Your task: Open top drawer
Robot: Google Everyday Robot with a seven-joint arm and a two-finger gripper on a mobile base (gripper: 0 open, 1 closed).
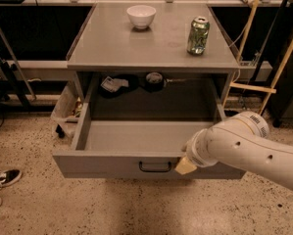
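While the wide grey top drawer (97,163) is sitting far out, tray exposed, its black loop handle (155,167) is hanging free. The white arm's tan-tipped gripper (185,166) is hooking the drawer's front rim, probably for pulling; its grasp state cannot be told.

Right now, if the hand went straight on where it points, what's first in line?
Probably the top drawer's front, by the black loop handle: the hand sits at that front's upper edge, pointing left and down. Depth is unclear.
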